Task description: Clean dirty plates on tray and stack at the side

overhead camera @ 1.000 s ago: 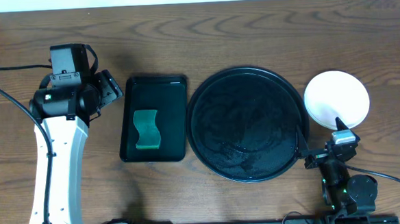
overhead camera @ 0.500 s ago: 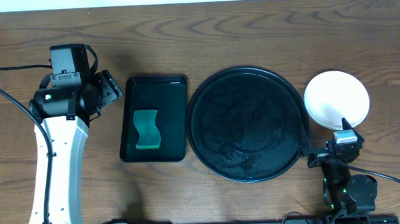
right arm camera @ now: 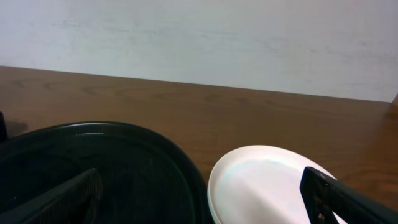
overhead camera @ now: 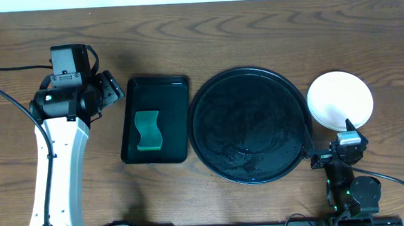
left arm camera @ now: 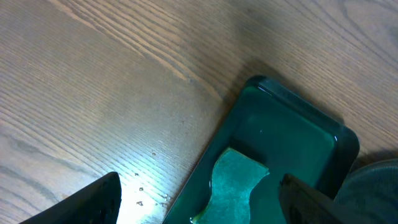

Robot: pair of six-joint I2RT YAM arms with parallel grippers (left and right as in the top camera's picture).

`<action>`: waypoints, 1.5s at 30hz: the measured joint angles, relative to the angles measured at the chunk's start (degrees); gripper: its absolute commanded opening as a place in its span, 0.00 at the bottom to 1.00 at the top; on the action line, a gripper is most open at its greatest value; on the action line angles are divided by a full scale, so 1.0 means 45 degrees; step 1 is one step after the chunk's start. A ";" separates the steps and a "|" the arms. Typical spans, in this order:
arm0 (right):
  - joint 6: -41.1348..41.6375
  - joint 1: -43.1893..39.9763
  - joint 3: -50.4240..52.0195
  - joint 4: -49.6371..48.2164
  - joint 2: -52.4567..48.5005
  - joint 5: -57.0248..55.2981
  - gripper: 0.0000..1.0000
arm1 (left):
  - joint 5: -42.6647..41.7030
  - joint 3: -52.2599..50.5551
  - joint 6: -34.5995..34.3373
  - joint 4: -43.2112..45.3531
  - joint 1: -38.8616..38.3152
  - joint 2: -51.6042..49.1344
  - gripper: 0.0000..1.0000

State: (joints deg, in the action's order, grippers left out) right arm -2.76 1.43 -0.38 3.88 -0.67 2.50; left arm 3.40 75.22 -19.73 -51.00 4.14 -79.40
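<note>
The round black tray (overhead camera: pixel 250 124) lies mid-table with a wet sheen and no plate on it. Just right of it, off the tray, sits a white plate (overhead camera: pixel 340 100), clean on top. In the right wrist view the plate (right arm camera: pixel 273 183) shows a second rim beneath it. My right gripper (overhead camera: pixel 328 139) hovers open at the plate's near edge, with one finger by the tray rim (right arm camera: pixel 155 140), and holds nothing. My left gripper (overhead camera: pixel 113 92) stands open left of the small tray. In the left wrist view my left gripper (left arm camera: pixel 199 205) is empty, above the sponge.
A small black rectangular tray (overhead camera: pixel 174 87) holding water and a green sponge (overhead camera: pixel 147 130) lies left of the round tray. The left wrist view shows the sponge (left arm camera: pixel 233 183) and water drops on the wood (left arm camera: pixel 143 190). The wall edge runs along the far side.
My right gripper has shifted slightly to the right, still at the white plate's near edge. The left arm, the plate and both trays have not moved.
</note>
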 measured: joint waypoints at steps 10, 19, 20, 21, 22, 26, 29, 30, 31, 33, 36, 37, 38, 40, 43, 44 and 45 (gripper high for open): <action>0.0000 0.0000 0.0000 0.0000 0.0000 0.0000 0.99 | 0.0000 0.0000 0.0000 0.0000 0.0000 0.0000 0.81; -0.0005 0.0000 0.0000 0.0005 0.0000 0.0000 0.99 | 0.0000 0.0000 0.0000 0.0000 0.0000 0.0000 0.81; 0.0000 0.0000 0.0000 0.0005 0.0000 0.0000 0.99 | 0.0000 0.0000 0.0000 0.0000 0.0000 0.0000 0.81; 0.0000 0.0000 0.0000 0.0005 0.0000 0.0000 0.99 | 0.0000 0.0000 0.0000 0.0000 -0.0005 0.0000 0.81; -0.0005 0.0000 0.0000 0.0005 0.0000 0.0000 0.99 | 0.0000 0.0000 0.0000 0.0000 -0.0005 0.0000 0.81; 0.0000 0.0000 0.0000 0.0000 0.0000 0.0000 0.99 | 0.0000 0.0000 0.0000 0.0000 0.0000 0.0000 0.81; 0.0000 0.0000 0.0000 0.0005 0.0000 0.0000 0.99 | 0.0000 0.0000 0.0000 0.0000 0.0000 0.0000 0.81; 0.0000 0.0000 0.0000 0.0005 0.0000 0.0000 0.99 | 0.0000 0.0000 0.0000 0.0000 -0.0005 0.0000 0.81; -0.0005 0.0000 0.0000 0.0005 0.0000 0.0000 0.99 | 0.0000 0.0000 0.0000 0.0000 -0.0005 0.0000 0.81; -0.0005 0.0000 0.0000 0.0000 0.0000 0.0000 0.99 | 0.0000 0.0000 0.0000 0.0000 -0.0005 0.0005 0.81; 0.0000 0.0000 0.0000 0.0005 0.0000 0.0000 0.99 | 0.0000 0.0000 0.0000 0.0000 -0.0005 0.0146 0.81; 0.0000 0.0000 0.0000 0.0005 0.0000 0.0000 0.99 | 0.0000 0.0000 0.0000 0.0000 -0.0005 0.0262 0.81; -0.0005 0.0000 0.0000 0.0005 0.0000 0.0000 0.99 | 0.0000 0.0000 0.0000 -0.0005 -0.0005 0.0447 0.81; -0.0005 0.0000 0.0000 0.0005 0.0000 0.0000 0.99 | 0.0000 0.0000 0.0000 -0.0005 -0.0005 0.0879 0.81; -0.0005 0.0000 0.0000 0.0005 0.0000 -0.0005 0.99 | 0.0000 0.0000 0.0000 -0.0005 -0.0005 0.1719 0.81; -0.0005 0.0000 0.0000 0.0005 0.0000 0.0000 0.99 | 0.0000 0.0000 0.0000 0.0000 -0.0005 0.2079 0.81; 0.0000 0.0000 0.0000 0.0005 0.0000 0.0000 0.99 | 0.0000 0.0000 0.0000 0.0000 -0.0005 0.2380 0.81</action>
State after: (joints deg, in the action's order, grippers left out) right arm -2.76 1.43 -0.38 3.90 -0.67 2.50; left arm 3.40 75.22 -19.73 -51.00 4.12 -68.69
